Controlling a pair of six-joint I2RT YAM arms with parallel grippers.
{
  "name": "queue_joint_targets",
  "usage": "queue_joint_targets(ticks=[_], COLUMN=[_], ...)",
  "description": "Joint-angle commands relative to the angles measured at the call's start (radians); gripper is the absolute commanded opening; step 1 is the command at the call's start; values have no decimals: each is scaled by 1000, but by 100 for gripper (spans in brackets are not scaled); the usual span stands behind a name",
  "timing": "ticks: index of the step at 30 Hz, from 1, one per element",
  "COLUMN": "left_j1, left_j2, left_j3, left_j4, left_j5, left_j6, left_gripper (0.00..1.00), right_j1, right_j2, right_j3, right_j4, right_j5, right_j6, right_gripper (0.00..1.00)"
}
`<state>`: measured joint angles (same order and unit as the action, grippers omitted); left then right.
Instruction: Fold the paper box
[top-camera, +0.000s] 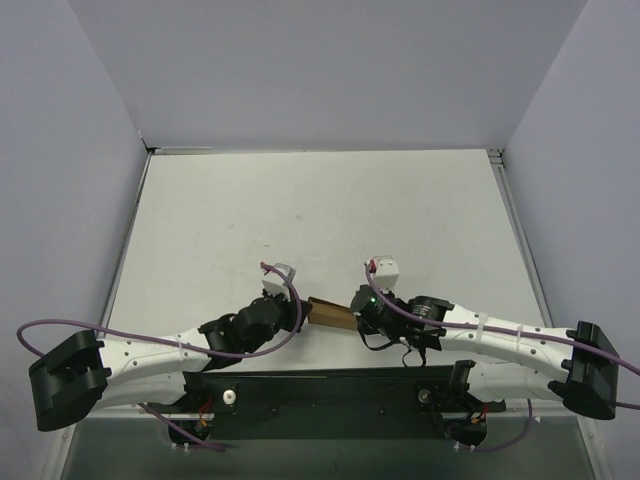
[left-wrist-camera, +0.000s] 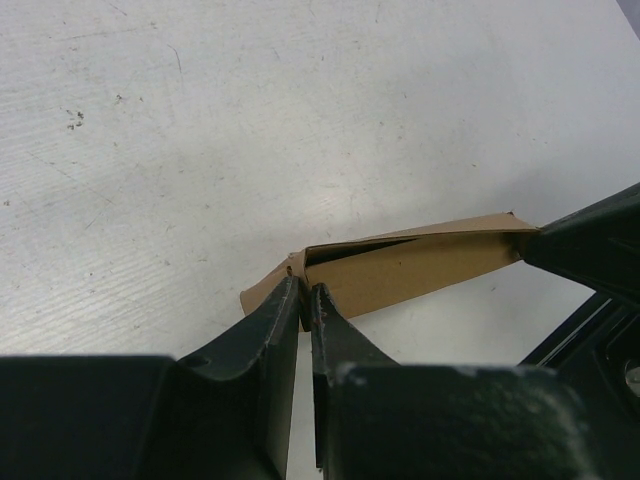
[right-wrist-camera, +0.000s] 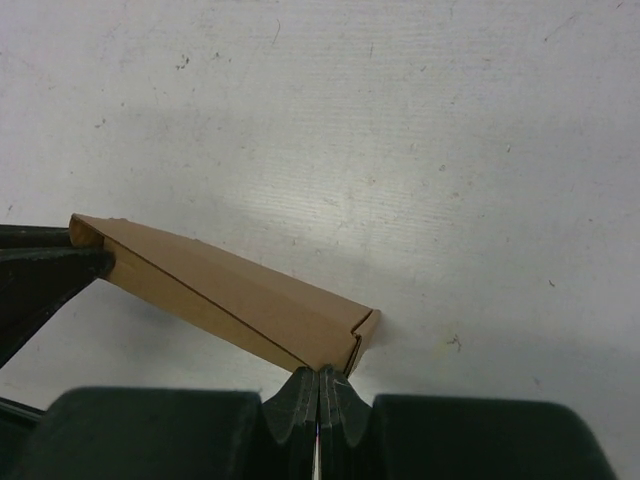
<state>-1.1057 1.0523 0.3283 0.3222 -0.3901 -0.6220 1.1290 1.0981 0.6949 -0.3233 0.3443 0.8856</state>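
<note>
The paper box (top-camera: 331, 313) is a long, flattened brown cardboard sleeve held just above the table between my two grippers. My left gripper (left-wrist-camera: 305, 292) is shut on the flap at its left end, with cardboard pinched between the tips; its dark fingers (right-wrist-camera: 60, 262) also show in the right wrist view. The box (left-wrist-camera: 420, 262) gapes slightly along its top seam. My right gripper (right-wrist-camera: 320, 375) is shut, and its closed tips press against the lower corner of the box's (right-wrist-camera: 230, 290) right end, where a small end flap is folded over.
The white table (top-camera: 320, 210) stretches behind the box, with grey walls on three sides. The black base rail (top-camera: 330, 385) of the arms runs along the near edge. Purple cables loop off both arms.
</note>
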Motion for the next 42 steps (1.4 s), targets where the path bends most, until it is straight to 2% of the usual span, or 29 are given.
queue_joint_targets(ticks=[1,12,15,16,19,23,24,25,26,31,34,42], left_j1=[-25,-25,-23,-23,-22,-19,-19,-19,-16,-6,7,37], left_j2=[23,-3,-20,-23,-21,-14,-12,-11,-11,0,5,-1], left_j3=[12,12,14,17,31,32,32,32,32,40,49,54], left_j4=[-98,-97,-104,-107,-123,-124,-123,-124,-124,-126,-130,-150], left_j5=[76,71,71,73,79,96,99,100,103,123,140,175], left_j6=[-22,24,48,54,68,65,64,62,62,64,65,59], left_gripper=[18,18,18,18,18,18,18,18,18,18,18,18], right_j1=[58,72,74,74,81,86,87,97,101,172,204,281], right_j2=[60,19,-21,-30,-67,-106,-103,-98,-78,-1,46,163], right_j3=[3,20,64,74,98,115,127,129,129,95,72,63], right_j4=[-154,-184,-189,-194,-201,-197,-189,-181,-169,-37,42,108], right_j5=[-62,-34,-25,-28,-13,35,42,53,59,156,154,223], right_j6=[-1,3,-46,-68,-170,-307,-382,-419,-462,-679,-769,-838], right_gripper=[0,0,14,23,40,51,64,82,84,91,92,92])
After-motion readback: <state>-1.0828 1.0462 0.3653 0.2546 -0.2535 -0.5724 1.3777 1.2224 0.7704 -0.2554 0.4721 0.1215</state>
